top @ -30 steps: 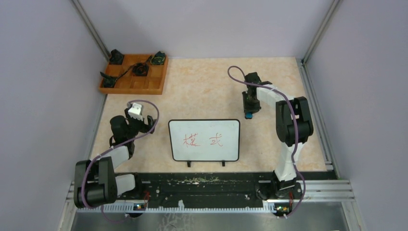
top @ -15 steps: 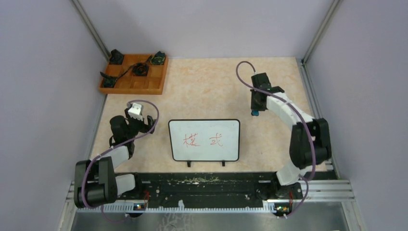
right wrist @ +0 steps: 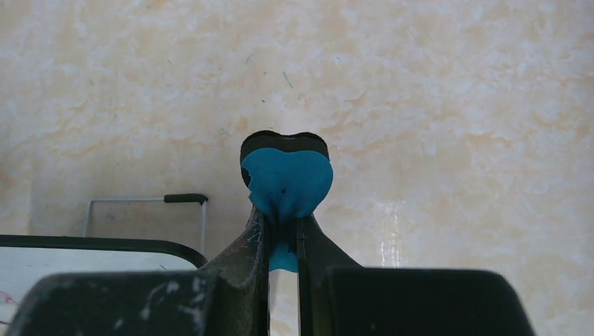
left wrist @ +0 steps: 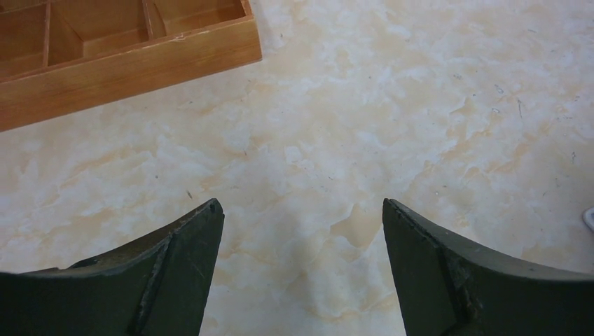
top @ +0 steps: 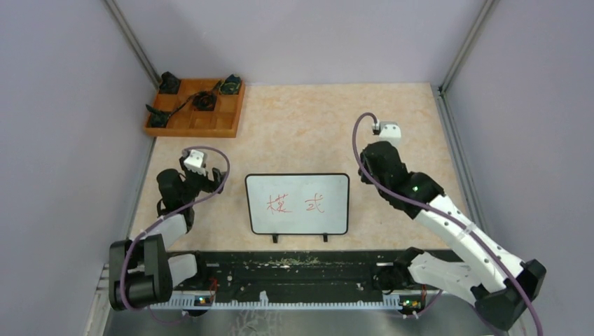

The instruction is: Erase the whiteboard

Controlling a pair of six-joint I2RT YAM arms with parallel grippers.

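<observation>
The whiteboard [top: 297, 204] stands in the middle of the table with red handwritten characters [top: 295, 204] on it. Its top right corner [right wrist: 63, 269] shows at the lower left of the right wrist view, with a wire stand leg [right wrist: 185, 199] behind it. My right gripper [top: 367, 170] hovers just beyond that corner. In its own view the right gripper [right wrist: 282, 224] is shut on a blue eraser [right wrist: 287, 182] with a black edge. My left gripper [top: 195, 180] is left of the board, and its own view shows it [left wrist: 301, 206] open over bare table, holding nothing.
An orange wooden compartment tray [top: 228, 124] with several small dark parts sits at the far left, and its near wall [left wrist: 126, 63] shows in the left wrist view. Grey walls with metal posts close in the table. A black rail [top: 301, 269] runs along the near edge.
My right gripper closed on the blue eraser, lifted it off the table and carried it back toward the board's top right corner. The right arm's elbow swung out to the near right. The left arm barely moved.
</observation>
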